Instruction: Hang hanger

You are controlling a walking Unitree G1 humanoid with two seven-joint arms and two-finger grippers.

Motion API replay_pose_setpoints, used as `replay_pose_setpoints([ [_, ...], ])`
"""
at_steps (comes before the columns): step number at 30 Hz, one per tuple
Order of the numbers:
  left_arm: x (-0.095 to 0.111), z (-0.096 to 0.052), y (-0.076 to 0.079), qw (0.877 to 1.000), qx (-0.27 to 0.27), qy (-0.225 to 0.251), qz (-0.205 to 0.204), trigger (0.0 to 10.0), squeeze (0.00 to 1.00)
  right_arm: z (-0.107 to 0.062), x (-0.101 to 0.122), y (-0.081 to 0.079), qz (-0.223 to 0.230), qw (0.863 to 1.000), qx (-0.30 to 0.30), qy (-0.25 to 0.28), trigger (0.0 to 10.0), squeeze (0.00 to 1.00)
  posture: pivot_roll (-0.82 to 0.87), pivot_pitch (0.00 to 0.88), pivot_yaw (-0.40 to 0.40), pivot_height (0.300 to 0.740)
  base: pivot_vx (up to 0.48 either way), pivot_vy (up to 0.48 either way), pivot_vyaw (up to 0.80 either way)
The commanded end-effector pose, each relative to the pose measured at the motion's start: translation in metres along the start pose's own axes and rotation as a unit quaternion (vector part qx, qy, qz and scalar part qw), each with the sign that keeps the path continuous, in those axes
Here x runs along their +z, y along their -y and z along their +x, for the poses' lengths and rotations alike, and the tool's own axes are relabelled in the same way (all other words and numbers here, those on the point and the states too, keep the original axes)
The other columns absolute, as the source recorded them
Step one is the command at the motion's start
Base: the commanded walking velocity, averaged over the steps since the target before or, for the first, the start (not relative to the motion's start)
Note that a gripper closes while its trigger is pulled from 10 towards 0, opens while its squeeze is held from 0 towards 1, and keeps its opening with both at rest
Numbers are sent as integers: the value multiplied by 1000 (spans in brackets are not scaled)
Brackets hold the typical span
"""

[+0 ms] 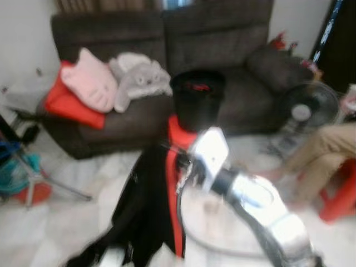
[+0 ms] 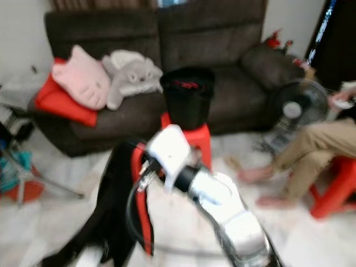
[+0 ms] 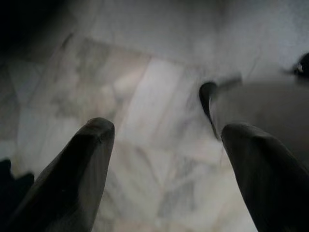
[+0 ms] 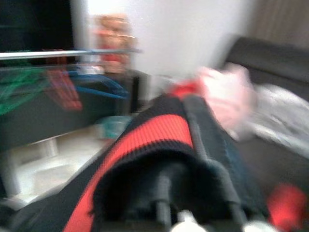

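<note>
Two black fingers of your left hand [image 3: 164, 169] stand spread apart over the pale marble floor [image 3: 145, 96], grasping nothing. Your right hand [image 1: 186, 169] is raised in front of you with a black garment with red stripes [image 1: 150, 206] draped from it; in the right wrist view the cloth [image 4: 159, 154] covers the fingers, so you cannot tell whether they are clenched, and the hanger itself is hidden. Behind stand a dark brown fabric sofa [image 1: 222, 33], a black bucket [image 1: 197, 100] on a red plastic stool [image 2: 201, 142] and a seated person [image 1: 322, 150]
</note>
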State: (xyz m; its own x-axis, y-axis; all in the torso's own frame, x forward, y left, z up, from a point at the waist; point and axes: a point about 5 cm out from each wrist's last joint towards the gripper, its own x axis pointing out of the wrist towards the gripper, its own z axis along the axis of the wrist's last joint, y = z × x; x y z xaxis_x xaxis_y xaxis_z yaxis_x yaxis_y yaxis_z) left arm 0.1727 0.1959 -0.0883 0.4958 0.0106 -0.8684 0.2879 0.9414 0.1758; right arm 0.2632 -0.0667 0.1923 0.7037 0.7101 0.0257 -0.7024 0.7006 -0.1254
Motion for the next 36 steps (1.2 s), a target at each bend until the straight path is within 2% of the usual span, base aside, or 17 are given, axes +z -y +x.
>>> replay_pose_setpoints([
  [1,-8,-1,-2,1000,1,-15,4,10000,0,-9,-16,54,34,980,-190,-39,10000,0,-27,0,55,740,0,0,0],
  [3,-9,-1,-2,1000,0,-15,3,10000,0,-22,-33,78,88,951,-289,-64,10000,0,-26,0,55,740,0,0,0],
  [4,-9,-1,-2,1000,0,-15,2,10000,0,-38,-51,94,124,921,-360,-82,10000,0,-25,0,56,740,0,0,0],
  [5,-9,-1,-2,1000,0,-15,2,10000,0,-38,-51,94,124,921,-360,-82,10000,0,-25,0,56,740,0,0,0],
  [6,-9,-1,-2,1000,0,-15,2,10000,0,-45,-59,99,127,911,-383,-89,10000,0,-25,0,57,740,0,0,0],
  [7,-9,-1,-1,1000,0,-14,-1,10000,0,-55,-76,102,106,907,-392,-116,10000,0,-25,0,58,740,0,0,0],
  [9,-9,-1,-1,1000,0,-14,-2,10000,0,-57,-83,101,95,906,-391,-129,10000,0,-23,0,60,740,0,0,0],
  [11,-9,-1,0,1000,-1,-13,-1,10000,0,-67,-111,99,104,891,-413,-158,10000,0,-18,0,62,740,0,0,0],
  [12,-9,-1,0,1000,-1,-13,-1,10000,0,-67,-111,99,104,891,-413,-158,10000,0,-18,0,62,740,0,0,0],
  [13,-9,-1,0,1000,0,-13,-1,10000,0,-71,-123,95,115,881,-429,-164,10000,0,-14,0,67,740,0,0,0],
  [15,-9,-1,0,1000,4,-13,-2,10000,0,-71,-131,92,124,873,-443,-161,10000,0,-18,0,74,740,0,0,0],
  [17,-8,-1,0,1000,6,-13,0,10000,0,-71,-135,90,113,874,-442,-170,10000,0,-25,0,84,740,0,0,0],
  [20,-7,-1,-1,1000,7,-13,0,10000,0,-69,-136,89,120,875,-442,-158,10000,0,-42,0,108,740,0,0,0],
  [23,-7,-1,-3,1000,17,-11,-14,10000,0,-68,-138,86,103,877,-442,-155,10000,0,-62,0,134,740,0,0,0],
  [28,-6,-1,-6,1000,24,-9,-12,10000,0,-70,-145,83,100,878,-448,-135,10000,0,-68,0,159,740,0,0,0],
  [32,-6,-1,-8,999,32,-11,-13,10000,0,-74,-153,82,101,871,-462,-136,10000,0,-80,0,191,740,0,0,0],
  [36,-8,-2,-9,999,36,-15,-19,10000,0,-85,-166,78,89,864,-469,-162,10000,0,-60,0,202,740,0,0,0],
])
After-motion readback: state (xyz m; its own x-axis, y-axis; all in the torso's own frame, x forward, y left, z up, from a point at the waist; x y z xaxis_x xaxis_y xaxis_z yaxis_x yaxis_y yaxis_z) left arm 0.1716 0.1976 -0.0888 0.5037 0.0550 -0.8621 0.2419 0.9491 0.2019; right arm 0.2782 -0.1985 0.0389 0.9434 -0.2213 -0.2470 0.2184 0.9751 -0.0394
